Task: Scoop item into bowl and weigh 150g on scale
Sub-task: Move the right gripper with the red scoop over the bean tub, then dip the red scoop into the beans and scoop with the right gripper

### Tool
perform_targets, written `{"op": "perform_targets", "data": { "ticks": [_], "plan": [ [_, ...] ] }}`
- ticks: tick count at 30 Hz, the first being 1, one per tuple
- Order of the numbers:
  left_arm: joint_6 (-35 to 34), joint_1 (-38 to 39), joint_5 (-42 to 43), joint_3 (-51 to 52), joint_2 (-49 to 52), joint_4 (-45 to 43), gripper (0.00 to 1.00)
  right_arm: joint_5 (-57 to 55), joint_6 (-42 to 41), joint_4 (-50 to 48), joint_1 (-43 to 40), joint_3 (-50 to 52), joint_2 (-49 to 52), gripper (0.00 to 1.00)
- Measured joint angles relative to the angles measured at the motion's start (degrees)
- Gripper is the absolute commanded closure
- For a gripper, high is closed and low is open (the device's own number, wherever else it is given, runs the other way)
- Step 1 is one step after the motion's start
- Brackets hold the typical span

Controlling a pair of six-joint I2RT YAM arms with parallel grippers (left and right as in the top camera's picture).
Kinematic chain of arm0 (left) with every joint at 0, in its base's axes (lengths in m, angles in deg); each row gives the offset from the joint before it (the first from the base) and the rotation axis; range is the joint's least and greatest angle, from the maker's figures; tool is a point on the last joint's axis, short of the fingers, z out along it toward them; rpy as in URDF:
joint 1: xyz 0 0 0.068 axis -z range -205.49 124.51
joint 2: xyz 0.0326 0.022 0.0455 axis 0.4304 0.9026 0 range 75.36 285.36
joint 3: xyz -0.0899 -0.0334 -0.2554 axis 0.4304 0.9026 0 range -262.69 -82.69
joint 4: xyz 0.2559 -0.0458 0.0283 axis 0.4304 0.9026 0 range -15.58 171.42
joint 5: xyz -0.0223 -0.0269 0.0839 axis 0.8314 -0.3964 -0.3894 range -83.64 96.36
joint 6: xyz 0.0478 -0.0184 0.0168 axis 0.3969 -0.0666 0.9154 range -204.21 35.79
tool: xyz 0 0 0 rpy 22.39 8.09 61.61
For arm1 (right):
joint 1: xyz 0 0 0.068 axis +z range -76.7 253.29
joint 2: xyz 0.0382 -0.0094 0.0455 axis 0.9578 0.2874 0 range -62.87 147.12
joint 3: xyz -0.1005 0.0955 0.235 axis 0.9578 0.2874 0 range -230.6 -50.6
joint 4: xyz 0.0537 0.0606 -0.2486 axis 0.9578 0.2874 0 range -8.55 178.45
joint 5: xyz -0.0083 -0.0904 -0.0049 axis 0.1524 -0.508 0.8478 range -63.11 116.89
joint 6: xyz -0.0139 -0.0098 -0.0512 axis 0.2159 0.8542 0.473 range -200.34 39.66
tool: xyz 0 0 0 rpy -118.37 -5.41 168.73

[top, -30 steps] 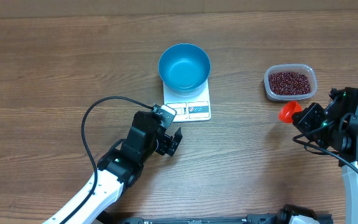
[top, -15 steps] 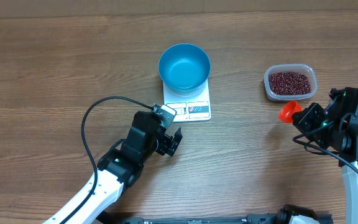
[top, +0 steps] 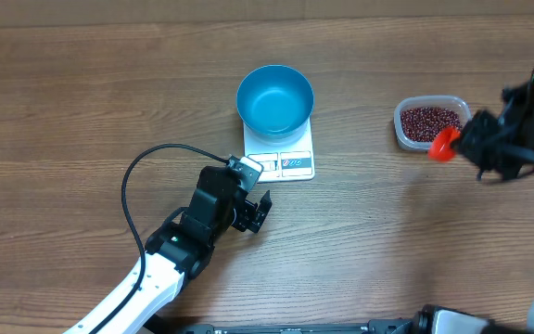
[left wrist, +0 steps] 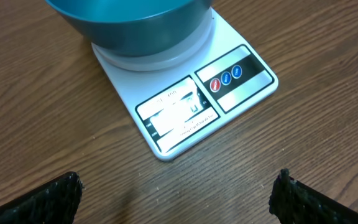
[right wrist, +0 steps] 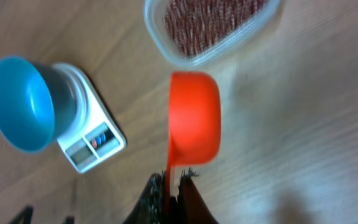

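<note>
A: What changed just then?

B: Your right gripper (right wrist: 171, 190) swung the orange scoop (top: 444, 144) away from you. A second before, it sat lower and nearer your side. Now it was at the edge of the clear container (top: 399, 121), well right of the scale (top: 290, 162). The left arm didn't move.

A: Grippers?

B: The right was clenched on the scoop's handle. The left gripper (left wrist: 176, 198) was spread wide and held nothing, parked just in front of the scale's display edge.

A: And the beans?

B: The beans (top: 431, 121) were all in that container, far right of the scale. The blue bowl (top: 275, 97) sat on the scale with no beans in it. The wrist view was blurred, but I saw none in the scoop.

A: So where were you in the task?

B: My call: you were lining up the first dip, and nothing had been weighed.

A: Surface? Room?

B: A wood-grain table (top: 82, 93), bare left of the scale apart from your left arm and its cable. The only bit of room in view was a pale strip past the far edge.
</note>
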Motion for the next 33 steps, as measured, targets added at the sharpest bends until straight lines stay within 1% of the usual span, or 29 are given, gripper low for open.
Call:
{"op": "perform_targets", "data": {
  "ticks": [3, 6, 11, 17, 22, 33],
  "plan": [
    [0.0, 0.0, 0.0, 0.0, 0.0, 0.0, 0.01, -0.5, 2.2, 1.6, 0.0, -7.8, 5.7, 0.96],
    [0.0, 0.0, 0.0, 0.0, 0.0, 0.0, 0.01, -2.2, 4.2, 0.0, 0.0, -12.9, 10.5, 0.96],
    [0.0, 0.0, 0.0, 0.0, 0.0, 0.0, 0.0, -6.1, 7.7, -3.7, 0.0, -13.6, 16.0, 0.96],
    [0.0, 0.0, 0.0, 0.0, 0.0, 0.0, 0.0, -10.9, 14.0, -6.0, 0.0, -13.6, 23.4, 0.96],
    [0.0, 0.0, 0.0, 0.0, 0.0, 0.0, 0.0, -12.4, 18.6, -7.5, 0.0, -13.6, 25.5, 0.96],
    [0.0, 0.0, 0.0, 0.0, 0.0, 0.0, 0.0, -12.9, 21.5, -9.6, 0.0, -13.6, 30.2, 0.96]
  ]
}}
